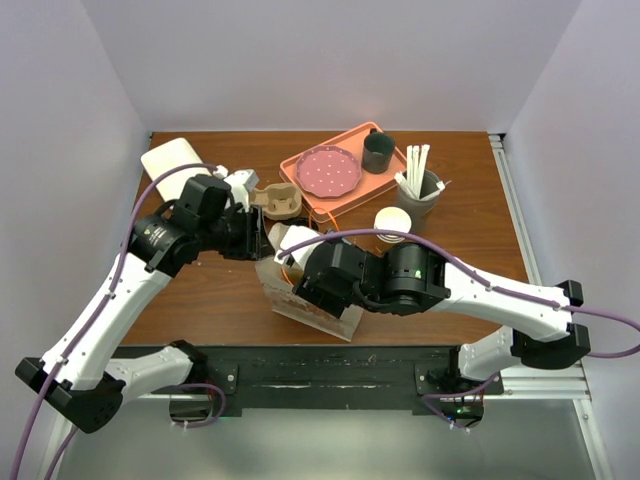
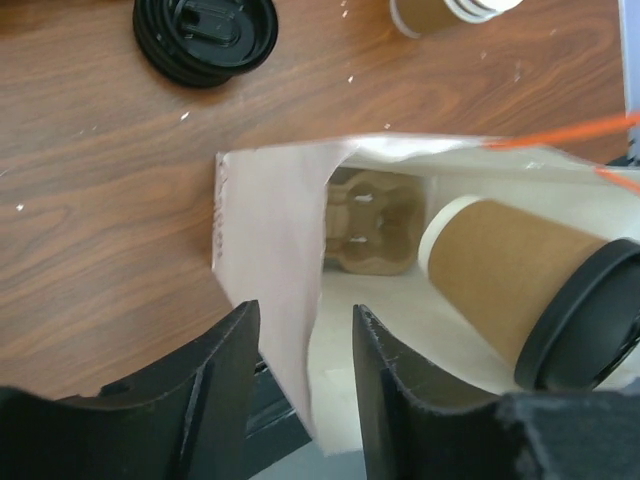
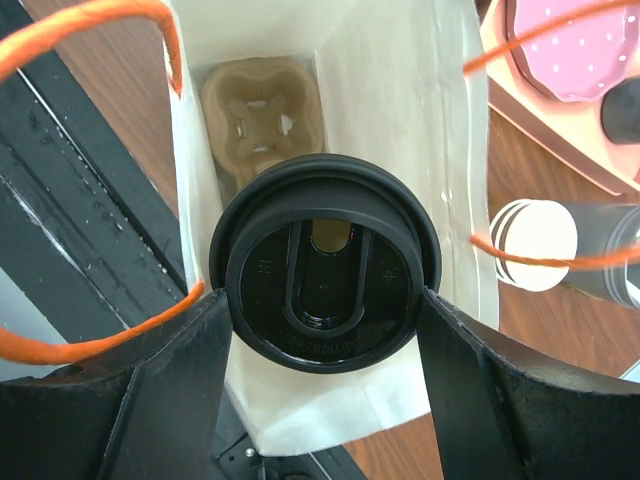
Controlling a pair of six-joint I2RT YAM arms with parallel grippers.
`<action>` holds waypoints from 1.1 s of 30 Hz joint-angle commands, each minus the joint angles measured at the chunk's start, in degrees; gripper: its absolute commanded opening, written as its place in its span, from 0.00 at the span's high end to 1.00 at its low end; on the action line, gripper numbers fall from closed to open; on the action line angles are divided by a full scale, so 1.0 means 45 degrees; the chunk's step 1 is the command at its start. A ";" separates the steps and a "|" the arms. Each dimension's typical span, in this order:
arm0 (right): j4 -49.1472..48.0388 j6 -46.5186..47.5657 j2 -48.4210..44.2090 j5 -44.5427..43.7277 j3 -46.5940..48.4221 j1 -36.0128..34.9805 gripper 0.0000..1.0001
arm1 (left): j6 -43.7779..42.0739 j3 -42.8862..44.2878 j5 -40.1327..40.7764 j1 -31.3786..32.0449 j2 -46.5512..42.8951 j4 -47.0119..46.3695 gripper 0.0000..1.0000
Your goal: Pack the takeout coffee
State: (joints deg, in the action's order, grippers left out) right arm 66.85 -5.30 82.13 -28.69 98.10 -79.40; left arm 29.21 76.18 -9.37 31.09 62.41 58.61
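takeout coffee (image 3: 325, 290): rt wrist view, lid only, cup body hidden behind it; left wrist view, lid cut by rt edge; top view, under right arm (image 1: 470, 285).
bag (image 1: 310, 315): top view, mostly under same arm.
cup carrier (image 2: 368, 225): partly behind bag wall.
lid stack (image 2: 205, 35): cut by top edge.
cup stack (image 2: 440, 12): same.
pink plate (image 3: 570, 45): cut by frame corner.

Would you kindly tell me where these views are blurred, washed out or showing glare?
Top external: evenly lit and sharp, though the arms hide most of the paper bag. Left wrist: the bag's white inside is washed out, and the takeout coffee looks soft. Right wrist: its black lid carries faint glare, the orange handles are blurred.
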 commanded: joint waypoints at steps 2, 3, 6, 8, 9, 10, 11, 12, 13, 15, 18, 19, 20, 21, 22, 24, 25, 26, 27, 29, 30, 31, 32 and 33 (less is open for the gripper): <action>-0.1046 0.0279 -0.0009 -0.0185 -0.0141 -0.0033 0.77 | -0.0925 0.0121 0.0031 0.0004 0.0191 0.0182 0.51; -0.1337 0.0473 0.0011 -0.0323 -0.0141 -0.0032 0.77 | -0.0964 0.0334 0.0030 0.0044 0.0386 0.0044 0.51; -0.1942 0.1058 -0.0008 -0.0617 -0.0199 0.0220 0.77 | -0.0945 0.1055 0.0089 0.0063 0.1323 -0.0367 0.63; -0.2139 0.1544 0.0070 -0.0598 -0.0199 0.0766 0.78 | -0.0945 0.1350 0.0206 0.0102 0.1772 -0.0756 0.76; -0.2373 0.1974 0.0070 -0.0385 -0.0238 0.1020 0.78 | -0.0887 0.1565 0.0226 0.0122 0.1891 -0.0933 0.88; -0.2568 0.2249 -0.0027 -0.0228 -0.0413 0.1602 0.78 | -0.0828 0.1605 0.0245 0.0122 0.1950 -0.1128 0.92; -0.2802 0.2542 -0.0125 -0.0072 -0.0530 0.1956 0.78 | -0.0692 0.1606 0.0265 0.0122 0.2028 -0.1652 0.95; -0.3327 0.3125 -0.0184 0.0278 -0.0667 0.2327 0.79 | -0.0536 0.1586 0.0246 0.0103 0.2048 -0.1908 1.00; -0.3525 0.3421 -0.0223 0.0417 -0.0688 0.3046 0.79 | -0.0418 0.1644 0.0245 0.0103 0.2068 -0.2104 1.00; -0.3702 0.4219 -0.0068 0.0671 -0.0396 0.3695 0.80 | 0.0031 0.1994 0.0362 0.0083 0.2127 -0.2398 1.00; -0.3800 0.5216 0.0226 0.0964 0.0112 0.4361 0.80 | 0.0889 0.1297 0.0811 0.0083 0.1310 -0.3664 1.00; -0.3878 0.5356 0.0284 0.1293 0.0190 0.4594 0.80 | 0.1104 0.0849 0.0966 0.0102 0.0958 -0.4172 1.00; -0.3976 0.5454 0.0362 0.1471 0.0230 0.4693 0.80 | 0.1590 -0.0123 0.0949 0.0102 0.0239 -0.5105 1.00; -0.3996 0.5552 0.0382 0.1724 0.0269 0.4791 0.80 | 0.1788 -0.0577 0.1006 0.0102 -0.0077 -0.5462 1.00; -0.3996 0.5553 0.0402 0.1939 0.0211 0.4792 0.80 | 0.2022 -0.1007 0.0891 0.0102 -0.0370 -0.5756 1.00; -0.3860 0.5456 0.0402 0.2836 0.0075 0.4811 0.80 | 0.2180 -0.2141 0.0695 0.0102 -0.1016 -0.6363 1.00; -0.3859 0.5378 0.0324 0.3072 -0.0177 0.4792 0.80 | 0.2161 -0.2376 0.0559 0.0083 -0.1153 -0.6383 1.00; -0.3879 0.5242 0.0246 0.3500 -0.0354 0.4792 0.80 | 0.2141 -0.2804 0.0461 0.0102 -0.1387 -0.6345 1.00; -0.3976 0.5047 -0.0044 0.3775 -0.0568 0.4792 0.80 | 0.2064 -0.3021 0.0383 0.0083 -0.1524 -0.6364 1.00; -0.4151 0.4696 -0.0319 0.4437 -0.1252 0.4753 0.80 | 0.1908 -0.3567 0.0362 0.0102 -0.1934 -0.6170 0.97; -0.4191 0.4577 -0.0553 0.4538 -0.1467 0.4617 0.81 | 0.1888 -0.3686 0.0382 0.0102 -0.2052 -0.6072 0.91; -0.4230 0.4480 -0.0633 0.4578 -0.1778 0.4539 0.81 | 0.1791 -0.3765 0.0459 0.0102 -0.2266 -0.5839 0.89; -0.4211 0.4324 -0.0711 0.4597 -0.1917 0.4422 0.81 | 0.1751 -0.3843 0.0480 0.0102 -0.2326 -0.5721 0.85; -0.4250 0.4245 -0.0750 0.4462 -0.2015 0.4150 0.81 | 0.1693 -0.3843 0.0480 0.0102 -0.2365 -0.5623 0.76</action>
State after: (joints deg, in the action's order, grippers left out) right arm 49.74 15.31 81.58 -11.79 91.02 -58.37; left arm 36.95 59.88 -6.50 31.31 53.69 34.94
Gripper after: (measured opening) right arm 0.719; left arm 0.132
